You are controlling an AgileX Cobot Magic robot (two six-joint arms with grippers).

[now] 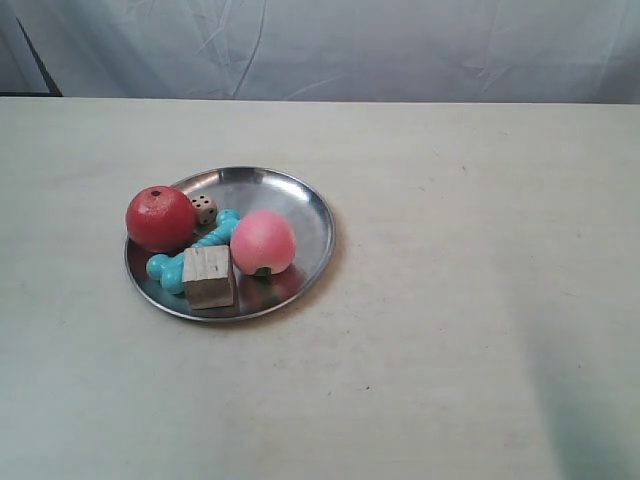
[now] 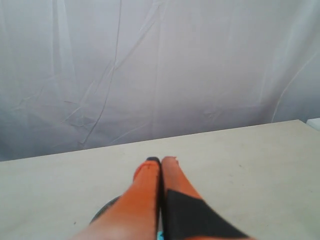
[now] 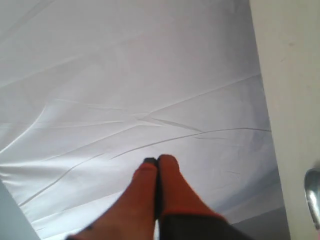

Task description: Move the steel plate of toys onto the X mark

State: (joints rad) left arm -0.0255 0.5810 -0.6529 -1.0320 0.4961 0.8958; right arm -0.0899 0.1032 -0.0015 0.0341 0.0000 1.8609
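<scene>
The steel plate (image 1: 290, 205) lies left of the middle of the cream table in the exterior view. On it are a red apple (image 1: 159, 218), a pink peach (image 1: 263, 242), a turquoise bone (image 1: 190, 255), a pale wooden cube (image 1: 208, 276) and a white die (image 1: 204, 209). I cannot find the X mark in any view. Neither arm appears in the exterior view. My left gripper (image 2: 161, 160) is shut with nothing in it, above the table, with a dark arc of the plate's rim (image 2: 102, 211) beside its fingers. My right gripper (image 3: 157, 160) is shut and empty, facing the white cloth; a sliver of the plate (image 3: 313, 196) shows at the frame's edge.
A wrinkled white cloth (image 1: 330, 45) hangs behind the table's far edge. The table (image 1: 470, 250) stretches bare to the exterior view's right of the plate. A faint shadow (image 1: 590, 400) lies on its front corner at the exterior view's right.
</scene>
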